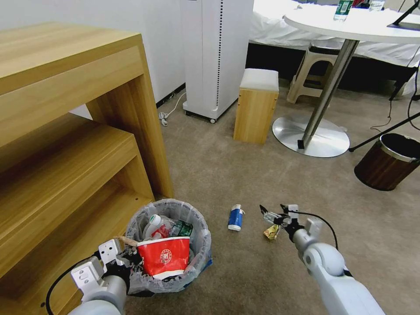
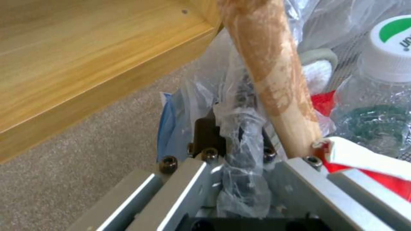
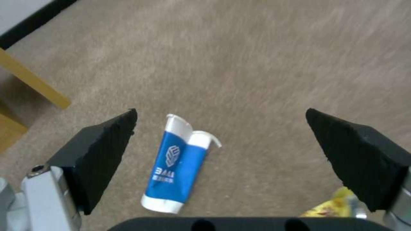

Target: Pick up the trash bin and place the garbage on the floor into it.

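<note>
A robot stands on a beige-tan carpet floor (image 1: 227,175) beside a light wooden shelf unit (image 1: 65,131), seen from its head camera looking down.

At lower left, the left gripper (image 1: 120,258) grips the near rim of the trash bin (image 1: 199,245) — a small round bin lined with a translucent white plastic bag. In the left wrist view its fingers (image 2: 205,138) are clamped together on the rim, with bunched plastic liner pinched between them and a blue bag edge (image 2: 167,118) showing just beside. The bin sits close against the corner of the shelf unit. Inside it lie a crushed red paper cup (image 1: 164,256), a clear plastic bottle with a white cap (image 1: 154,224) and a wooden stick (image 2: 274,77) that leans against the rim right next to the gripper.

At lower right, the right gripper (image 1: 273,212) reaches forward, low over the carpet. Its two black fingertips (image 3: 107,150) are spread wide apart and hold nothing. Between them in the right wrist view, lying flat on the carpet, is a crushed blue and white paper cup (image 3: 178,163) — not touched by either fingertip. A small crumpled yellow wrapper (image 1: 271,232) lies on the carpet just under that arm's wrist.

Farther back stand a small wooden stool (image 1: 257,105), a round white table (image 1: 350,26) on a metal pedestal, and a larger brown bin with a metal rim (image 1: 387,159).
</note>
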Motion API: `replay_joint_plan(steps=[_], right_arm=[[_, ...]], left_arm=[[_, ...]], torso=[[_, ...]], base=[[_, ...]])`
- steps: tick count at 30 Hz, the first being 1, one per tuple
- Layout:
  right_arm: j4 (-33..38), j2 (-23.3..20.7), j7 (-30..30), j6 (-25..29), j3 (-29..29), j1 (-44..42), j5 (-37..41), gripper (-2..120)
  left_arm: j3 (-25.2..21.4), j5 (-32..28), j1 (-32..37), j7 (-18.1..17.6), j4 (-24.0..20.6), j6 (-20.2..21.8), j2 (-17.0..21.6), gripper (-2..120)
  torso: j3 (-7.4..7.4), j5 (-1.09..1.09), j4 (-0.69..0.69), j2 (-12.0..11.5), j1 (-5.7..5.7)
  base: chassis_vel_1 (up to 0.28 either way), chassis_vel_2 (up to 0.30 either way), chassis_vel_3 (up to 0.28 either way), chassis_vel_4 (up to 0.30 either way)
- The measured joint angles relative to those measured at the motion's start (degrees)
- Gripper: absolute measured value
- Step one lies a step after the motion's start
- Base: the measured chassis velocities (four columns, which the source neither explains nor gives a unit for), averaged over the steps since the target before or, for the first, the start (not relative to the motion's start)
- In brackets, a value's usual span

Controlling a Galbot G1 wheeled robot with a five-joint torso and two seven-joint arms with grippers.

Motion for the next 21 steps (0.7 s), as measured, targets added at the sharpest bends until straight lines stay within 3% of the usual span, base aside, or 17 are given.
replay_joint_plan(steps=[4, 14, 21], right_arm=[[-6.8, 3.8, 1.2, -4.3, -1.5, 6.1, 3.1, 100], [-15.5, 8.3, 5.1, -7.7, -2.8, 12.0, 2.8, 100], [-24.1, 12.3, 5.4, -7.6, -2.3, 16.7, -0.5, 78]], left_arm=[[0.5, 0.9, 0.8, 0.1, -0.4, -0.3, -0.5, 0], [1.1, 2.1, 1.4, 0.1, -1.0, -0.5, -0.9, 0], [1.5, 2.8, 1.5, 0.2, -0.8, -0.7, -1.3, 0]], torso=[[0.0, 0.0, 0.0, 0.0, 0.0], [0.0, 0.0, 0.0, 0.0, 0.0], [0.0, -0.01, 0.0, 0.0, 0.0]], base=[[0.0, 0.0, 0.0, 0.0], [0.0, 0.0, 0.0, 0.0], [0.0, 0.0, 0.0, 0.0]])
